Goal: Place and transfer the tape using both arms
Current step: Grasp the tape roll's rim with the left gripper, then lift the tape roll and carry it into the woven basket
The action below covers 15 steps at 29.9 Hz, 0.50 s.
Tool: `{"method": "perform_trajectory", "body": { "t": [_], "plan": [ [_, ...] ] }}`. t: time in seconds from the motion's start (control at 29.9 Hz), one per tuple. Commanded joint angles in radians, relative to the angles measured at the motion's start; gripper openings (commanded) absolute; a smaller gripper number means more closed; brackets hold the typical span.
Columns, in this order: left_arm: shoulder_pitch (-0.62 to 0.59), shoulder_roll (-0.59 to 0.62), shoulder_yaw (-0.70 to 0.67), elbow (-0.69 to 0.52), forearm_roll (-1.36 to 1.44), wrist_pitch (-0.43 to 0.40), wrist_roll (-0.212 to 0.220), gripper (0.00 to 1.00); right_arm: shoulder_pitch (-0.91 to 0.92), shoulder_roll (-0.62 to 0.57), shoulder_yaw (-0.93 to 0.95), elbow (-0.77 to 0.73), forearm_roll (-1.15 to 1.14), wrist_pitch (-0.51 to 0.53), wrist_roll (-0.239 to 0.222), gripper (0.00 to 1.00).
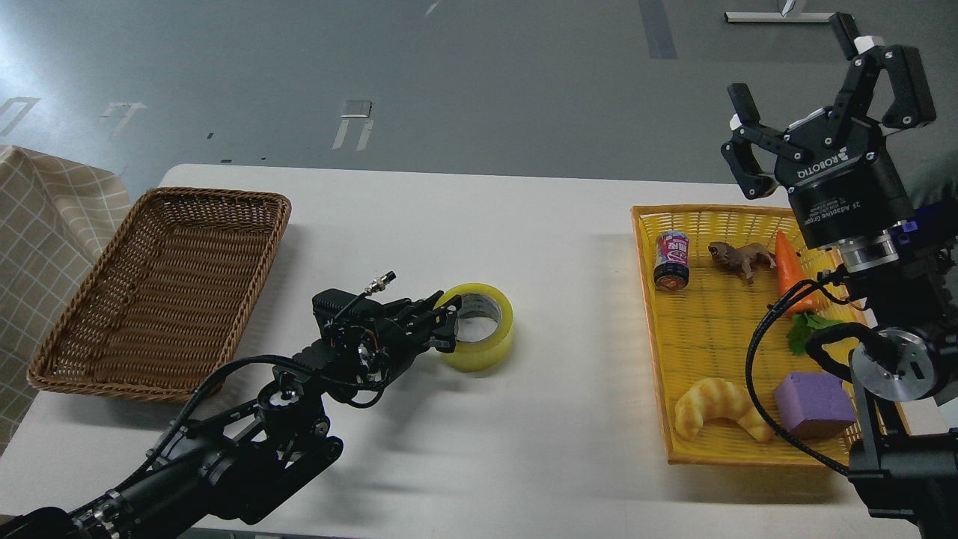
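The tape (490, 346), a wide yellow translucent roll with a whitish core, lies flat near the middle of the white table (479, 224). My left gripper (447, 323) reaches in from the lower left and its fingers are closed on the roll's left wall, one finger inside the core. My right gripper (789, 60) is open and empty, held high above the far right of the table, over the yellow basket's back corner.
An empty brown wicker basket (161, 292) sits at the left. A yellow basket (650, 337) at the right holds a can (671, 260), a toy animal (741, 258), a carrot (789, 273), a croissant (718, 404) and a purple block (814, 404). Checkered cloth (45, 217) hangs at the far left.
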<state>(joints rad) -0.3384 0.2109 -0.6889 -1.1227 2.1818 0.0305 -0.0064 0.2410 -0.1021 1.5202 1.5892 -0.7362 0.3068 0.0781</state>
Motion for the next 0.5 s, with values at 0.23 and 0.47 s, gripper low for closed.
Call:
{"method": "perform_trajectory", "body": {
  "t": [0.23,0.47],
  "plan": [
    [-0.031,0.007,-0.001,-0.005,0.000,0.023,0.002,0.09,0.001,0.001,0.001,-0.006,-0.009,-0.005,0.000,1.00],
    [-0.071,0.068,0.000,-0.062,0.000,0.042,-0.001,0.08,0.000,0.004,0.000,-0.008,-0.009,-0.011,0.000,1.00]
  ]
}}
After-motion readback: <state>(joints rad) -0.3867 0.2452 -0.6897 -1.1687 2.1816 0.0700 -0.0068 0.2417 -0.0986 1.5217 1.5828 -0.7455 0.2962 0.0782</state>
